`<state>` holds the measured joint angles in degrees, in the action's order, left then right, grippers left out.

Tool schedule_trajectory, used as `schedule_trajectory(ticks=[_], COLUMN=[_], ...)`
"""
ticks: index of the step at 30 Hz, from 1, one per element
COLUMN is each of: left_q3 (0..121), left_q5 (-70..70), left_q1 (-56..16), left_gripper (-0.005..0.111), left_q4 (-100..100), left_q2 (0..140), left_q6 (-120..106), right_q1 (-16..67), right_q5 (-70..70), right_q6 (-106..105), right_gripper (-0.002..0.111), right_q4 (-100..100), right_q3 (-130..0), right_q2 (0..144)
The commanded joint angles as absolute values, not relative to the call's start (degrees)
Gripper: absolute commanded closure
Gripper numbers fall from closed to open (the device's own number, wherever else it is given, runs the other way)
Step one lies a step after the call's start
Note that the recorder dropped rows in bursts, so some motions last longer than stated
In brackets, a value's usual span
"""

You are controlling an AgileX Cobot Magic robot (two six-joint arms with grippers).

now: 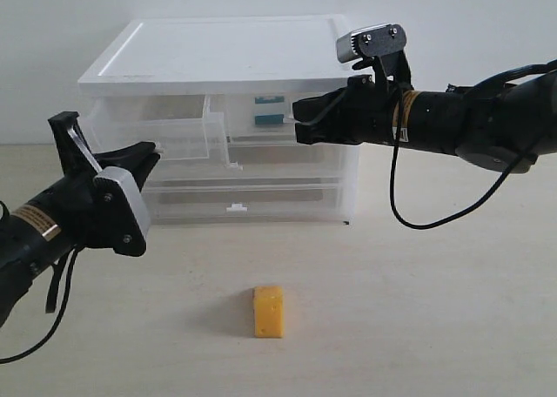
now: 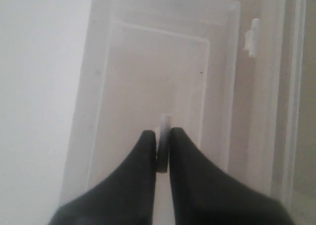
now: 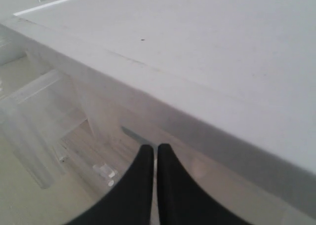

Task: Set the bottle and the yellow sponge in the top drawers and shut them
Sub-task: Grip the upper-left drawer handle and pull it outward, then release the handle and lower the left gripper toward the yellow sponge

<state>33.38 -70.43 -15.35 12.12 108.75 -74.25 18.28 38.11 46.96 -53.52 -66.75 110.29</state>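
The yellow sponge (image 1: 268, 311) stands on the table in front of the cabinet, away from both arms. The bottle (image 1: 269, 118) shows teal through the front of the right top drawer (image 1: 252, 137), which sits flush in the cabinet. My right gripper (image 1: 297, 124) (image 3: 154, 147) is shut, its tips at that drawer's front under the white top (image 3: 222, 47). The left top drawer (image 1: 178, 127) (image 2: 98, 96) is pulled out and holds nothing. My left gripper (image 1: 154, 153) (image 2: 161, 134) is shut on its small white handle (image 2: 165, 121).
Two full-width translucent drawers (image 1: 248, 197) sit shut below, the lower one with a white handle (image 1: 235, 208). The right arm's black cable (image 1: 409, 214) hangs in a loop beside the cabinet. A white wall stands behind the cabinet.
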Motion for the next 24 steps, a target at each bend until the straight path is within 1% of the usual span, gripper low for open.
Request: schedule_trajectory(ticks=[1, 12, 24], left_q3=[32.0, 27.4, 27.0], left_q5=[-70.0, -70.0, -70.0], left_q1=[-16.7, -16.7, -16.7], left_gripper=[0.103, 0.103, 0.103], left_q4=[11.2, 11.1, 12.6], left_q2=[108.4, 107.5, 107.4], left_q6=[-74.6, -74.6, -74.4], right_q1=[18.3, 18.3, 18.3], right_q5=[38.1, 38.3, 38.3], right_q6=[46.4, 46.4, 46.4], right_gripper=[0.108, 0.108, 0.108], right_q4=[-52.8, -52.8, -52.8], right_q3=[-67.1, -67.1, -67.1], right_q2=[109.7, 109.7, 109.7])
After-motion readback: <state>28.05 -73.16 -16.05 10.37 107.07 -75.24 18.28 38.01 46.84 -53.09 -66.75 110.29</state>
